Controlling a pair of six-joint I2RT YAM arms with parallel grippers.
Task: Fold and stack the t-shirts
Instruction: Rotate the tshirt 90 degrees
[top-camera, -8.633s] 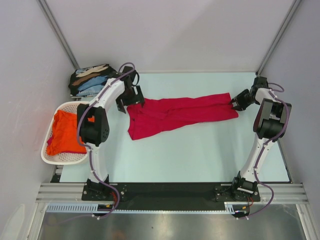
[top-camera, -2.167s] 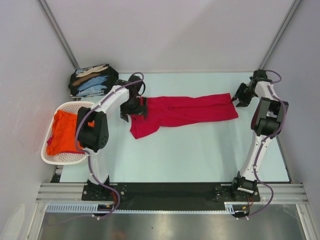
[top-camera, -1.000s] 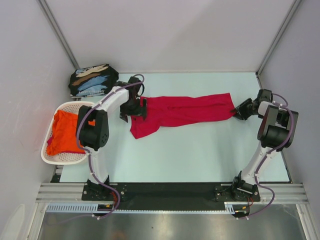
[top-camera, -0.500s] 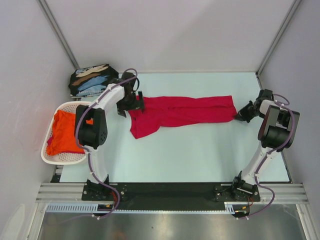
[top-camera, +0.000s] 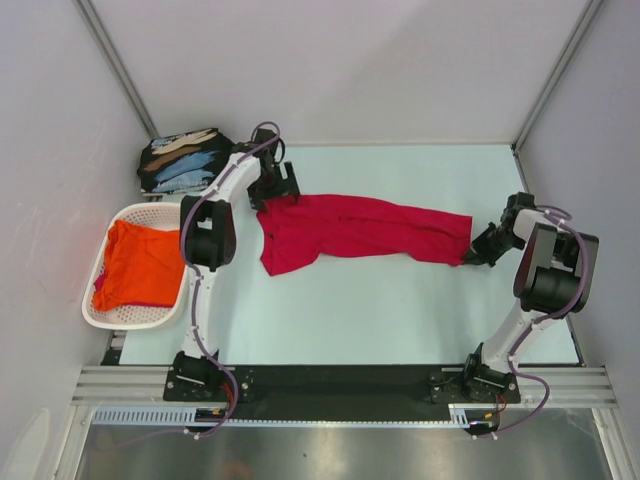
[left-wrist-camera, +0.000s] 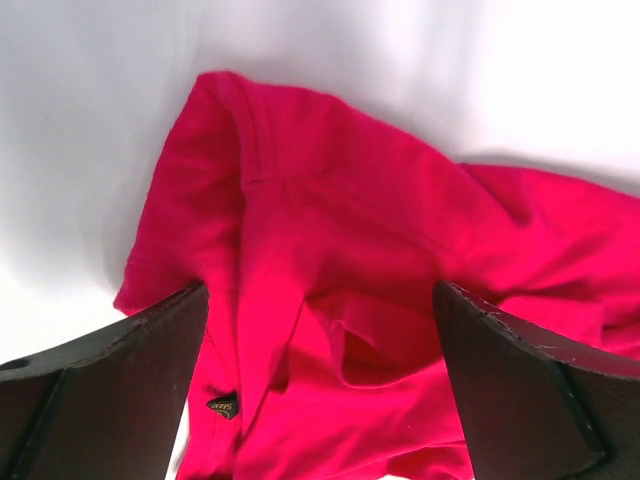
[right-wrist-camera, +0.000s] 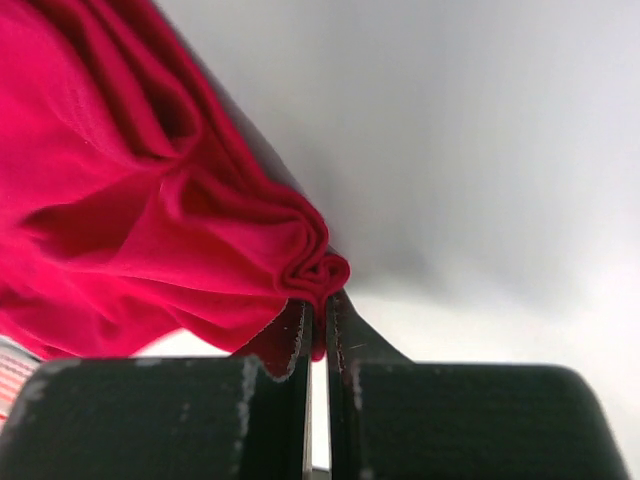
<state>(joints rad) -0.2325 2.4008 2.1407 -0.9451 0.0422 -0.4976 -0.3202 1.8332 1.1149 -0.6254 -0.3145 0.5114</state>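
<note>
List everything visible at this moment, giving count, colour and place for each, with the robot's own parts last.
red t-shirt: one, crimson, stretched lengthwise across the middle of the table, bunched and unfolded
orange t-shirt: one, orange, crumpled inside the basket
black t-shirts: folded stack, number unclear, black with light-blue and tan prints, far-left corner
basket: one, white perforated plastic, left edge of the table
table: one, pale, between grey walls
arms: two, white and black, bases at the near edge
left end effector: one, black, open, over the red t-shirt's left end
right end effector: one, black, shut on the red t-shirt's right corner
</note>
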